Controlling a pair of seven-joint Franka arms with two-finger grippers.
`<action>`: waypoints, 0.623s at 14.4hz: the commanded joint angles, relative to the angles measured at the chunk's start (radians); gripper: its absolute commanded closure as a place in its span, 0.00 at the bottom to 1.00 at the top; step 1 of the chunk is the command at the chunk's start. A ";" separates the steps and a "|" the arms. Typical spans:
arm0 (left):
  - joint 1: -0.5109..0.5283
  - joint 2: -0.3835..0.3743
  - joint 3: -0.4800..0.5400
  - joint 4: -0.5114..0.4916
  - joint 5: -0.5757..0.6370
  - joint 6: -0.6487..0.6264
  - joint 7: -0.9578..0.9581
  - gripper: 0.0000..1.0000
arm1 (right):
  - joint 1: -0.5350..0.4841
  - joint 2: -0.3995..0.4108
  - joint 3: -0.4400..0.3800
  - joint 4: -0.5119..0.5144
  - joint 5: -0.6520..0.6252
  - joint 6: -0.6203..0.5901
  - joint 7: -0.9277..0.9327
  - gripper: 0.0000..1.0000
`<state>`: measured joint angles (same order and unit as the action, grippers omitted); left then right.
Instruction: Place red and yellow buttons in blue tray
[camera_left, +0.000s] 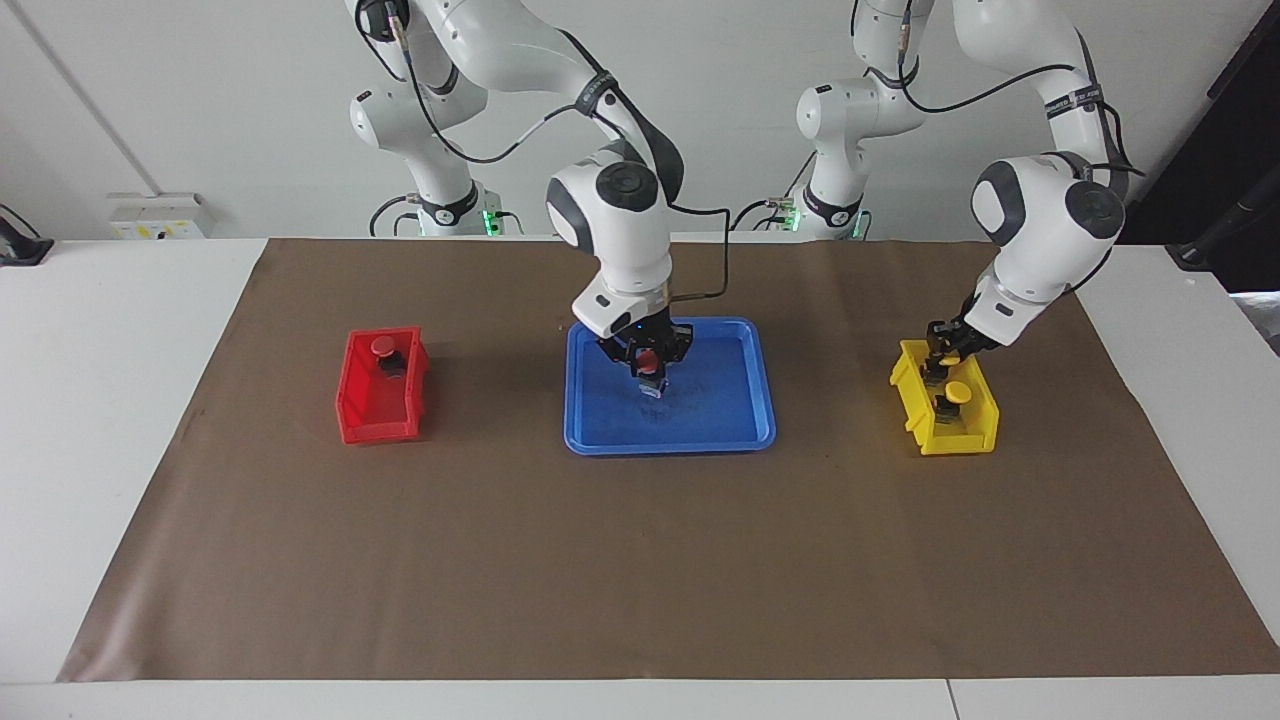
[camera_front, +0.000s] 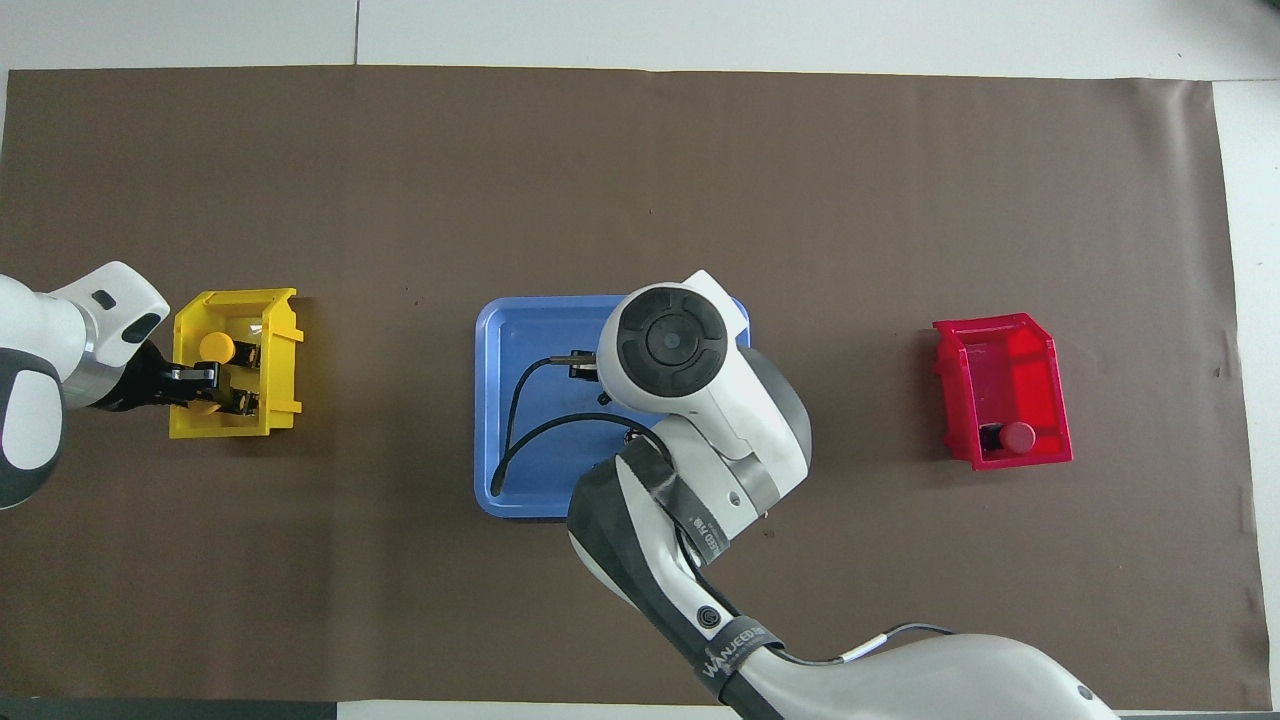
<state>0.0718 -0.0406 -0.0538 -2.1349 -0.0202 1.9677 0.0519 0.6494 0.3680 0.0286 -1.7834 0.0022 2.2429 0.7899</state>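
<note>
The right gripper (camera_left: 648, 372) hangs over the middle of the blue tray (camera_left: 757, 415) and is clenched on a red button (camera_left: 649, 362) — the red cap shows between its fingers. In the overhead view the arm hides this part of the tray. A second red button (camera_left: 383, 347) stands in the red bin (camera_left: 378, 428), toward the right arm's end of the table. The left gripper (camera_left: 940, 357) reaches into the yellow bin (camera_left: 958, 440) at the other end, closed on a yellow button (camera_front: 218, 398) — another yellow button (camera_left: 958, 392) stands just beside it in the same bin.
</note>
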 joint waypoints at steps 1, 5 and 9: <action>-0.017 -0.082 -0.020 0.142 0.016 -0.252 -0.047 0.74 | 0.001 0.026 -0.004 0.021 -0.025 0.017 0.032 0.73; -0.039 -0.108 -0.031 0.184 0.016 -0.323 -0.069 0.74 | 0.010 0.032 -0.006 0.010 -0.037 0.015 0.031 0.71; -0.220 -0.088 -0.040 0.164 0.005 -0.235 -0.280 0.74 | 0.004 0.032 -0.006 0.015 -0.091 0.007 0.026 0.69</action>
<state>-0.0720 -0.1442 -0.0954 -1.9562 -0.0208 1.6807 -0.1486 0.6603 0.3954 0.0192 -1.7771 -0.0617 2.2631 0.8074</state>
